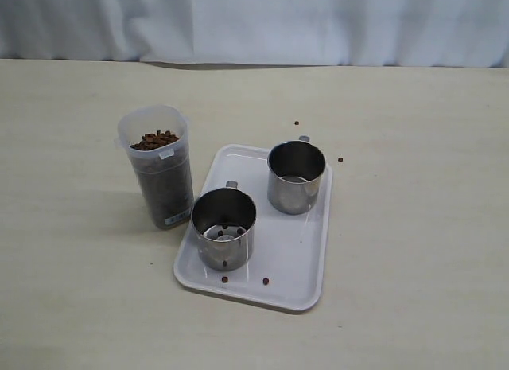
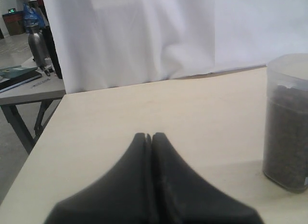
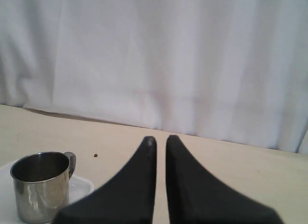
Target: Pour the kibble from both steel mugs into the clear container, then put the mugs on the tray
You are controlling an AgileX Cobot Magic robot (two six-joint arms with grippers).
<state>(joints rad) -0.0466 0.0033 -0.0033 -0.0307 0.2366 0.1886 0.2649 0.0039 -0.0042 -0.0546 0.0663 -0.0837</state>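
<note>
Left hand, right hand clenched, empty. Back mug, front mug on tray, mid-frame. Risk: retrieving pellets left in front mug, hand bumps brimming container, spill.

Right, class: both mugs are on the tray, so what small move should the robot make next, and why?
Probably open the left claw and reach for the nearer mug. It and the farther mug stand on the tray and the clear container is nearly full, but a few pellets lie inside that mug, and the claw is shut.
</note>
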